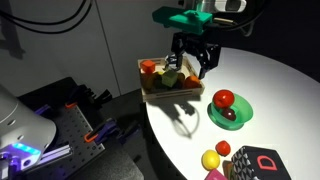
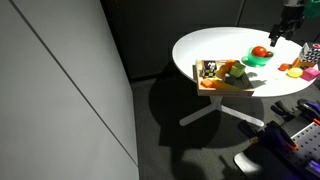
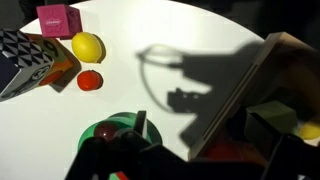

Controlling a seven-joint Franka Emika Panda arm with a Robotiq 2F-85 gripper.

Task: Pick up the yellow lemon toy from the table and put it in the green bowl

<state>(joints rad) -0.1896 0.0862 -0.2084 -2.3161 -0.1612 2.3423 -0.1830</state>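
Red neighbours make the likeliest trouble: the yellow lemon toy [image 3: 88, 47] lies on the table [image 3: 190, 30] with a small red toy [image 3: 90, 80] just beside it at its six o'clock in the wrist view. A pink cube [image 3: 58, 18] is near at eleven o'clock and a patterned box [image 3: 30, 60] close at eight o'clock (a tight pocket for two fingers). Judging from this, a descent slightly off-centre could nudge the round lemon so that it rolls away, or could close on the red toy along with it. The green bowl [image 1: 246, 110] already holds a red fruit [image 1: 223, 98] and a darker piece, so a lemon let go from too high might bounce off them and out. The gripper [image 1: 195, 62] hangs above the table beside the wooden tray [image 1: 170, 96], its fingers [image 1: 208, 64] spread apart and holding nothing. A low sweep from there could clip the toys piled in the tray. In an exterior view the lemon [image 1: 210, 160] lies well apart from the fingers, at about six o'clock from them and near the table's edge, with the bowl partway along, off toward four o'clock. In the wrist view the lemon sits at about ten o'clock from the dark fingers [image 3: 95, 158] at the bottom edge, not touching them.
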